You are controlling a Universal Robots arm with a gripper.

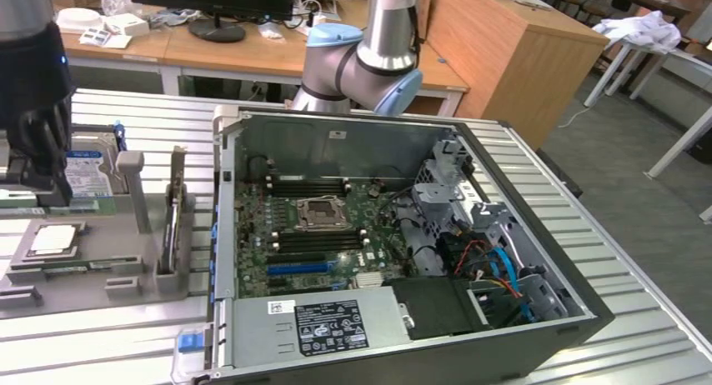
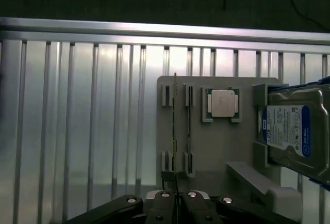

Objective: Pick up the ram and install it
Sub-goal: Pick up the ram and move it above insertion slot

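Ram (image 2: 175, 126), thin flat stick on edge, grey slotted holder (image 2: 216, 146), claw (image 2: 176, 197) closed

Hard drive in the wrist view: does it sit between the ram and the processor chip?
No, the processor chip sits between the ram and the hard drive on the grey holder.
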